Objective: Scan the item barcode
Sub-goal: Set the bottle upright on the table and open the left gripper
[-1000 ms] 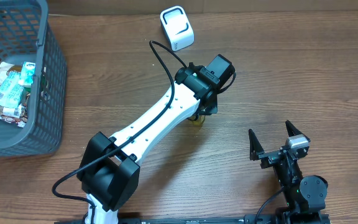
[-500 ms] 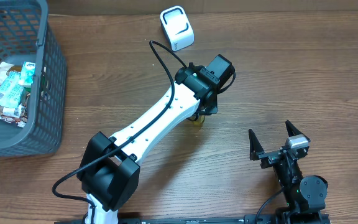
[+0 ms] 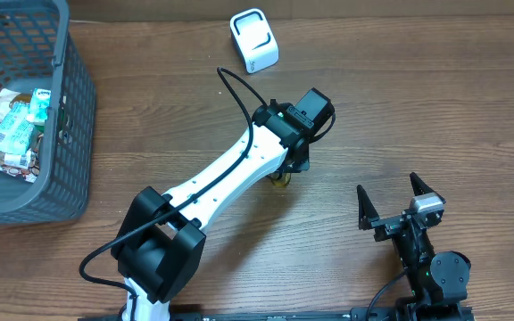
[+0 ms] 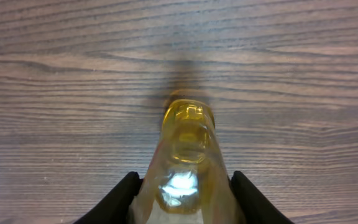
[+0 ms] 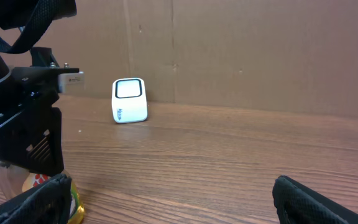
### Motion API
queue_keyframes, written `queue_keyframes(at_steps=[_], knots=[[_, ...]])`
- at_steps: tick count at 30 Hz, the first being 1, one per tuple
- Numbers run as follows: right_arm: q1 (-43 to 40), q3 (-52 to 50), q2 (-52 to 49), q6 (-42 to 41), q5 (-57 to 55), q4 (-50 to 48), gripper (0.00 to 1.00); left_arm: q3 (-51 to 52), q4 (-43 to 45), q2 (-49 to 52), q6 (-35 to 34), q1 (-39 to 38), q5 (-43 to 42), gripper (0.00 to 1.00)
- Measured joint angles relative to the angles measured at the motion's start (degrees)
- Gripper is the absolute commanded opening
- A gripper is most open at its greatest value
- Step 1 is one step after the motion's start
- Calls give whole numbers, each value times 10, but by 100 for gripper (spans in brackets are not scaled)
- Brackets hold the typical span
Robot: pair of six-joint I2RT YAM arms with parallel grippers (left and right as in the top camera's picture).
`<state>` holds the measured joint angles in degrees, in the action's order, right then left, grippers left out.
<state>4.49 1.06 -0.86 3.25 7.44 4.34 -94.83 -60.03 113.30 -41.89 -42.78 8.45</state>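
Bottle [image 4: 185, 158], clear yellowish, clamped btwn left gripper [image 4: 185, 194] fingers, mid-table. White scanner [image 3: 254, 39] at far edge. Right gripper [image 3: 387, 191] near right, jaws wide apart. Basket [image 3: 75, 116] far left.

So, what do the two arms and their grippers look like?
The left arm is a long white link between black joints, with a black cable looping over it. Its left gripper has black fingers. The right arm is black with a small grey block; the right gripper has black pointed fingers.

Clear yellow bottle [image 4: 188, 149], gripped in left hand [image 4: 186, 199], mid-table, white box scanner [image 3: 253, 39] well apart, near far edge.
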Motion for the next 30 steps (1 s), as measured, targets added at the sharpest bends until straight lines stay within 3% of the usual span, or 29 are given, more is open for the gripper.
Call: queue_keyframes(at_steps=[3, 6, 16, 30], knots=[[0, 0, 0, 0, 0, 1, 100, 0, 7, 0, -3, 0, 0, 66], [0, 0, 0, 0, 0, 0, 100, 0, 8, 0, -3, 0, 2, 76], [0, 0, 0, 0, 0, 0, 100, -22, -6, 0, 18, 2, 4, 84], [0, 0, 0, 0, 0, 0, 100, -271, -110, 0, 101, 65, 4, 93]])
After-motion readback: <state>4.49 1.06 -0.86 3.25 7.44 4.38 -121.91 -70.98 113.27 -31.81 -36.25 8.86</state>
